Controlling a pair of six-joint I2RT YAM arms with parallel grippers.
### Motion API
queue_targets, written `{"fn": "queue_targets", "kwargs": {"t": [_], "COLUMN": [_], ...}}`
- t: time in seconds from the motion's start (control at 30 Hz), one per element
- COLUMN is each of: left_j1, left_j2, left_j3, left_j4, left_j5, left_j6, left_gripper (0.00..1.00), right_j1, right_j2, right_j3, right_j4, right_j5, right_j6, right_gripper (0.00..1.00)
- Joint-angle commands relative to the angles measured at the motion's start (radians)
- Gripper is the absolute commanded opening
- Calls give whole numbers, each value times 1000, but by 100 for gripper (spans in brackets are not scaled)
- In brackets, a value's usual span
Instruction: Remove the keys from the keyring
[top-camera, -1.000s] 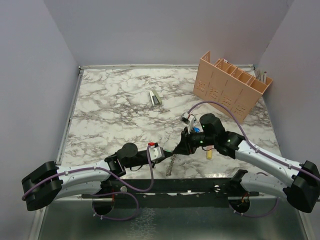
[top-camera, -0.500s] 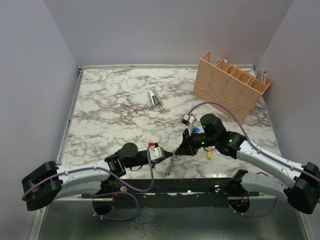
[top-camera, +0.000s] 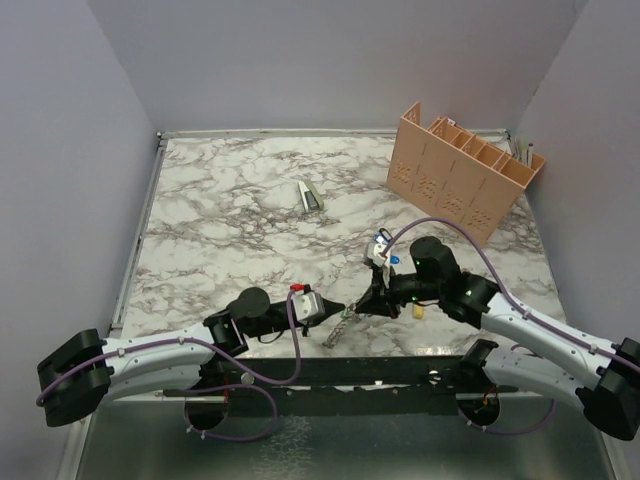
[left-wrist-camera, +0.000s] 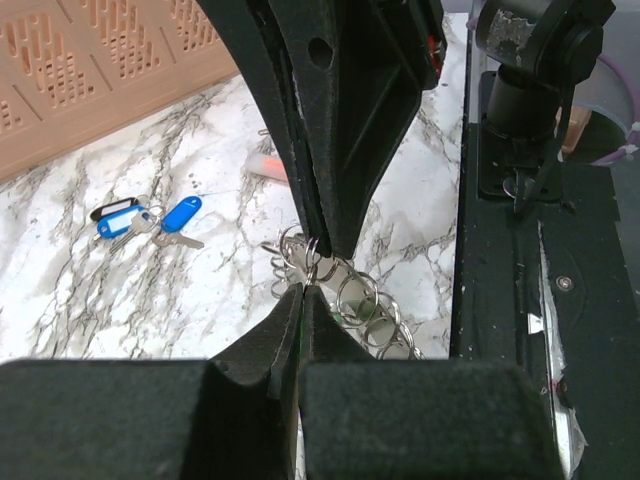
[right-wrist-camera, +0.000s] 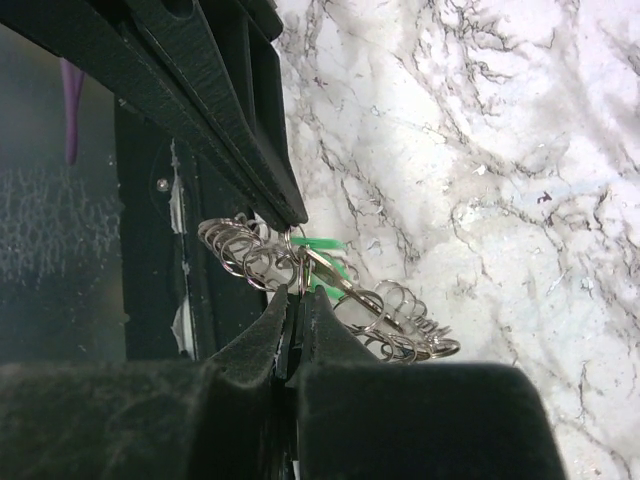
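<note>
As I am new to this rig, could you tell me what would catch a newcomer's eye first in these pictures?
First, the left gripper and right gripper meet tip to tip near the front edge of the table. Both are shut on the keyring, a dangling string of silver coils with a green-headed key among them. Next come the blue-headed keys lying just beyond, and the peach slotted rack at the far right.

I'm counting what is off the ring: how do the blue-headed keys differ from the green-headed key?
The blue-headed keys lie loose on the marble table; the green-headed key sits among the coiled rings pinched by the left gripper and right gripper. The blue-headed keys lie flat in plain view; the green-headed key is tilted, half hidden by rings. Both have plastic heads.
</note>
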Motion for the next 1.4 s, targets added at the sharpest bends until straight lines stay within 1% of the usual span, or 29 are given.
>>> {"fn": "queue_targets", "kwargs": {"t": [0.0,0.1,0.33,0.53,0.63,0.7,0.73,0.83,0.93,1.07,1.13,1.27,1.33,1.37], "left_j1": [4,1,-5,-10,-12,-12,-11,-12,-10,-8,4,60,87,96], "left_j2": [-19,-20,-33,-22,-21,-34,-44,-59,-50,-20,2,8,-8,-15], "left_j3": [34,43,67,74,64,58,55,48,50,63,63,40,23,14], "left_j4": [-4,-4,-4,-6,-7,-13,-19,-31,-30,-15,12,59,83,95], "left_j5": [31,49,40,0,-30,-110,-142,-154,-146,-133,-137,-244,-293,-317], "left_j6": [2,7,23,72,50,2,-23,-87,-115,-126,-166,-233,-253,-261], "left_gripper": [0,0,0,0,0,13,18,29,36,39,39,39,39,40], "right_j1": [4,3,3,3,3,4,3,3,3,3,3,3,14,16], "right_j2": [35,47,67,64,50,41,36,12,-7,16,53,159,199,215], "right_j3": [-14,-14,-14,-12,-15,-12,-8,4,34,101,163,351,434,464], "right_j4": [-7,5,-8,-14,-13,-24,-33,-76,-163,-263,-352,-584,-612,-618], "right_j5": [-38,-37,-49,-64,-59,-59,-58,-56,-51,-40,-42,12,30,10], "right_j6": [-125,-133,-151,-156,-158,-166,-172,-195,-286,-383,-455,-714,-772,-798], "right_gripper": [1,1,1,1,0,1,1,1,0,1,1,0,1,1]}}
